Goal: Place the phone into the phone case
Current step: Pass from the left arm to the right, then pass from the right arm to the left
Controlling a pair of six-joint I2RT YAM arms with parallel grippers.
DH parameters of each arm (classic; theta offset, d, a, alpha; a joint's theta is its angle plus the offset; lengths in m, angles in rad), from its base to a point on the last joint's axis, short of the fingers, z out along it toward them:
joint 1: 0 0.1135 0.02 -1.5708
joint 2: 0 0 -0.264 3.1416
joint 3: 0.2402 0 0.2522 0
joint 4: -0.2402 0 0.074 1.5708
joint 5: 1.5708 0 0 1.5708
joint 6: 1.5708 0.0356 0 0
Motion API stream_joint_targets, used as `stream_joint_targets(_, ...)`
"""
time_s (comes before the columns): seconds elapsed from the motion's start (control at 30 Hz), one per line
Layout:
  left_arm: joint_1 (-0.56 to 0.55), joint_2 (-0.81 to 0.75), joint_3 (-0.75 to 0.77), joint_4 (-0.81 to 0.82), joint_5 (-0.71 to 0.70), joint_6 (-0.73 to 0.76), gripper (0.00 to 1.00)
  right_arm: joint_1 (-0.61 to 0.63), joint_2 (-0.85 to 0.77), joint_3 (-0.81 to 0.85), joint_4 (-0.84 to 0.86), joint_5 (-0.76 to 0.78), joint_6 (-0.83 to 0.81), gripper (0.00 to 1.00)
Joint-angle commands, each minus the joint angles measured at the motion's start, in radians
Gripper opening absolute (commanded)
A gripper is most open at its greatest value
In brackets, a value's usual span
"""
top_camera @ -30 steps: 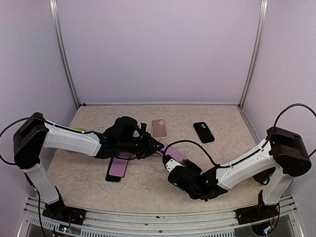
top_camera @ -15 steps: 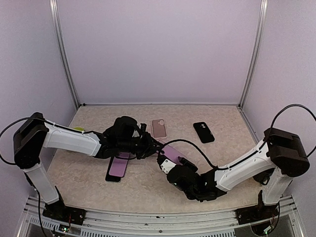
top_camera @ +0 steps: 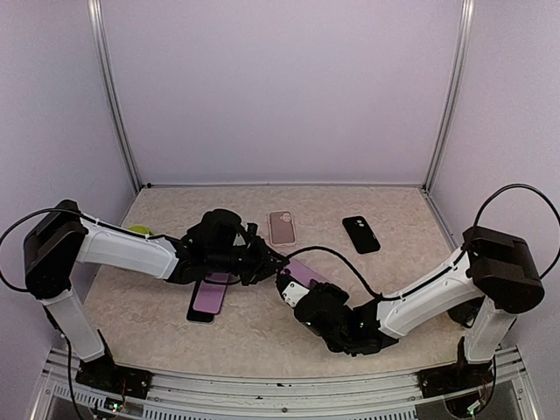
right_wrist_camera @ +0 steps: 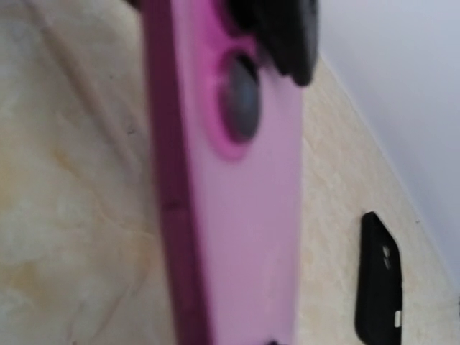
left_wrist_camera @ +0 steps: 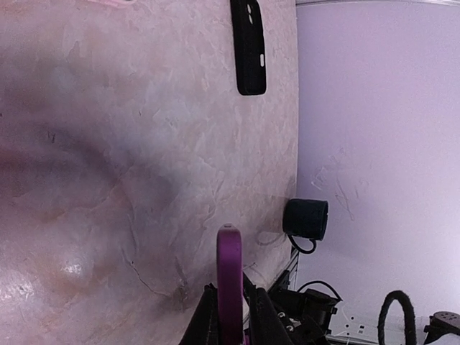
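A purple phone case (top_camera: 308, 272) is held off the table at mid-table. My left gripper (top_camera: 265, 259) is shut on its far end, and in the left wrist view the case (left_wrist_camera: 230, 262) stands edge-on between the fingers of that gripper (left_wrist_camera: 231, 295). My right gripper (top_camera: 294, 288) sits at the case's near end. The case (right_wrist_camera: 244, 215) fills the right wrist view with its camera hole up, and my right fingers are hidden. The phone (top_camera: 208, 296), with a lilac screen, lies flat on the table under the left arm.
A pink case (top_camera: 282, 227) lies behind the grippers. A black case (top_camera: 361, 234) lies at the back right, also seen in the wrist views (left_wrist_camera: 249, 43) (right_wrist_camera: 379, 287). A small green thing (top_camera: 137, 230) sits behind the left arm.
My right gripper has moved slightly left at the purple case's near end. The left gripper keeps its hold and has barely moved.
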Motion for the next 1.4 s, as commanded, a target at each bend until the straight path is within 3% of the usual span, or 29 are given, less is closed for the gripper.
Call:
stream_joint_targets(0.0, 0.003, -0.019, -0.01, 0.101, 0.039, -0.011, 0.06, -0.007, 0.002, 0.012, 0.039, 0.008, -0.02, 0.1)
stream_joint_targets(0.1, 0.004, -0.021, -0.013, 0.118, 0.043, -0.02, 0.07, -0.007, 0.001, 0.008, 0.042, 0.001, -0.024, 0.01)
stream_joint_targets(0.3, 0.005, -0.03, -0.013, 0.115, 0.046, -0.019, 0.14, -0.007, -0.008, 0.007, 0.049, 0.004, -0.03, 0.0)
stream_joint_targets(0.53, 0.01, -0.049, -0.046, 0.186, 0.058, -0.008, 0.42, -0.007, -0.07, -0.009, 0.026, -0.045, -0.014, 0.0)
stream_joint_targets(0.7, 0.019, -0.074, -0.066, 0.208, 0.05, 0.018, 0.55, -0.007, -0.123, -0.017, -0.013, -0.099, 0.004, 0.0)
stream_joint_targets(1.0, 0.049, -0.137, -0.127, 0.245, 0.006, 0.085, 0.65, -0.011, -0.233, -0.033, -0.096, -0.257, 0.078, 0.0)
stream_joint_targets(1.37, 0.061, -0.297, -0.204, 0.298, -0.046, 0.338, 0.79, -0.047, -0.365, -0.058, -0.155, -0.499, 0.156, 0.0)
